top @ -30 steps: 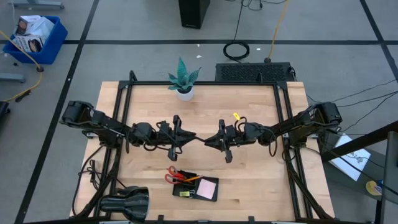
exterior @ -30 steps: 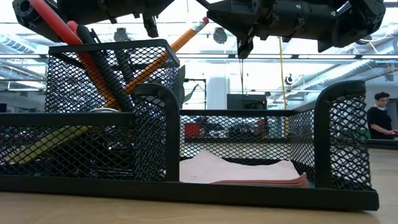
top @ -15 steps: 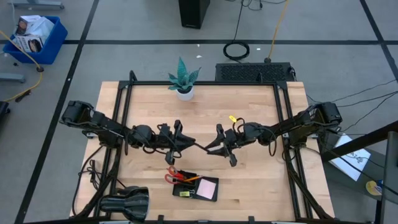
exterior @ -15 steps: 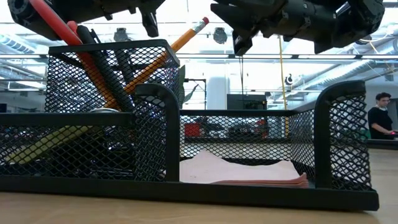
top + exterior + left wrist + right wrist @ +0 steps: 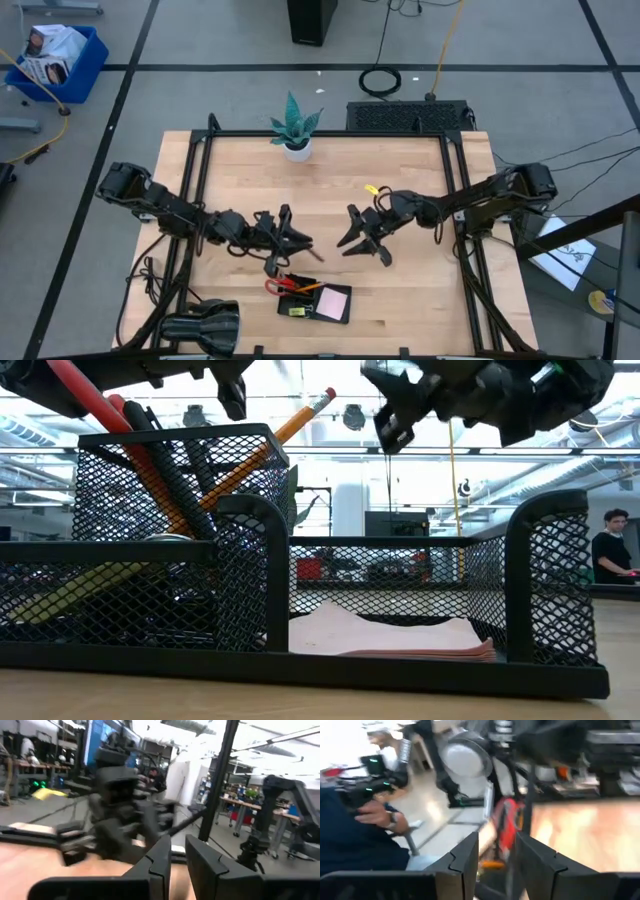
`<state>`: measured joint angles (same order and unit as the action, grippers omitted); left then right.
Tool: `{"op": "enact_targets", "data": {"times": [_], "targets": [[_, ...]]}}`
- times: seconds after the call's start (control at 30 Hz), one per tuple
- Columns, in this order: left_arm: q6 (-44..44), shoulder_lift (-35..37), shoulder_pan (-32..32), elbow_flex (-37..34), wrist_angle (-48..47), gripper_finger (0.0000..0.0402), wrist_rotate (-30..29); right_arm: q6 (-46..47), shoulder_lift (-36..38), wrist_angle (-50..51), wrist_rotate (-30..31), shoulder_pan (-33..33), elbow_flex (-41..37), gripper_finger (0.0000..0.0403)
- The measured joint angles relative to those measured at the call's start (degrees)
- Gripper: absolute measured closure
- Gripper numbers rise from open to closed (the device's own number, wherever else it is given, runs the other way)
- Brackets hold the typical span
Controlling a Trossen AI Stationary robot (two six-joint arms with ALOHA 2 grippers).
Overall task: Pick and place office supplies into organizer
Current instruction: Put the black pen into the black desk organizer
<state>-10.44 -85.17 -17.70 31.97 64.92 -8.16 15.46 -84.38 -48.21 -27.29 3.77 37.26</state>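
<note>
The organizer [image 5: 315, 302] sat near the front edge of the desk [image 5: 400, 285], and most of the supplies were already in it; the red-handled scissors [image 5: 277, 284] lay at its left end with the handles sticking out past the rim, an orange pencil [image 5: 308, 288] rested across the same part, the pink note pad [image 5: 332, 302] filled the wide right-hand compartment, and a small yellow piece [image 5: 296, 311] lay at the front. From the low view the pencil [image 5: 300, 418] and dark pens [image 5: 175, 480] leaned up out of the tall mesh cup, while the note pad [image 5: 385, 635] lay flat in the tray beside it.

A thin black pen [image 5: 305, 247] appeared to lie slanting at the tip of the left hand [image 5: 283, 243], just behind the organizer; I judged it the item being delivered, not yet in. The left hand's fingers [image 5: 162, 865] stood narrow, a slim gap between them; whether they gripped the pen could not be told. The right hand [image 5: 362, 236] hung over bare desk to the right, its fingers [image 5: 465, 862] apart with nothing between them.

One small yellow tag hung on the right arm's cable just behind the right hand, not an item to collect.
</note>
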Motion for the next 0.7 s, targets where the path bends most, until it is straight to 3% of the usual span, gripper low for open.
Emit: {"op": "enact_targets", "data": {"times": [0.17, 0.3, 0.4, 0.57, 0.7], "targets": [[-0.24, 0.02, -1.76, 0.01, -1.13, 0.0369, -0.88, -1.09, 4.38, 11.34, 0.17, -1.89, -0.12, 0.0280], [-1.47, 0.00, -3.70, 0.00, -2.25, 0.0396, -1.53, -1.77, 5.50, 12.24, 0.23, -1.92, -1.26, 0.0280], [-1.33, 0.00, -4.60, 0.00, -2.51, 0.0388, -1.93, -4.72, 6.00, 12.78, 3.01, -2.03, -2.42, 0.0280], [-1.24, 0.55, -5.81, 0.07, -2.25, 0.0365, -2.19, -7.61, 5.88, 12.83, 14.74, -2.11, -4.77, 0.0280], [-0.57, 0.50, -6.13, 0.02, -2.78, 0.0363, -2.57, -11.71, 5.96, 13.21, 14.97, -2.56, -5.84, 0.0280]]}}
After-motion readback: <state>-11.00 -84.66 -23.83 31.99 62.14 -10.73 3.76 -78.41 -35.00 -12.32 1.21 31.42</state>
